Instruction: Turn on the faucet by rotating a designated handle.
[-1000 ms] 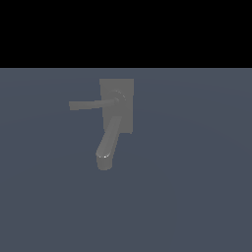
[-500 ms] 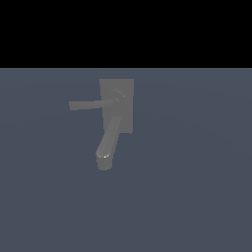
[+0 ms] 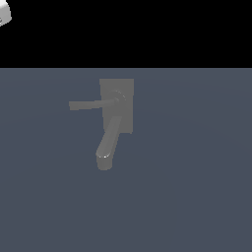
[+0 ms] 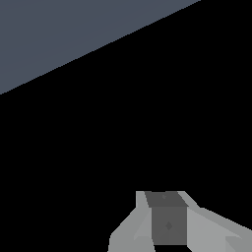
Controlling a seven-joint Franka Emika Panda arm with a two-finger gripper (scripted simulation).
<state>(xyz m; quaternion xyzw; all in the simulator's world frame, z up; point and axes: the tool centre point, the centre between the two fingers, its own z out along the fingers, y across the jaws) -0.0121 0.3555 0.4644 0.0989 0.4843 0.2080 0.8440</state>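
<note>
White arm part [image 3: 4,13] is now entering the exterior view's upper left corner, absent a moment ago. Faucet [image 3: 116,123] sitting unchanged on the bench [image 3: 197,187], well away from the tool [image 4: 167,221]; handle [image 3: 91,104] untouched. Tool's opening: cannot tell.

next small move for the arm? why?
Probably bring the gripper down toward the handle. Only a white corner of the arm shows in the exterior view, far from the faucet, and the wrist view shows no faucet.

Plain matte grey faucet [image 3: 116,110] on a slate-blue floor [image 3: 197,187].
</note>
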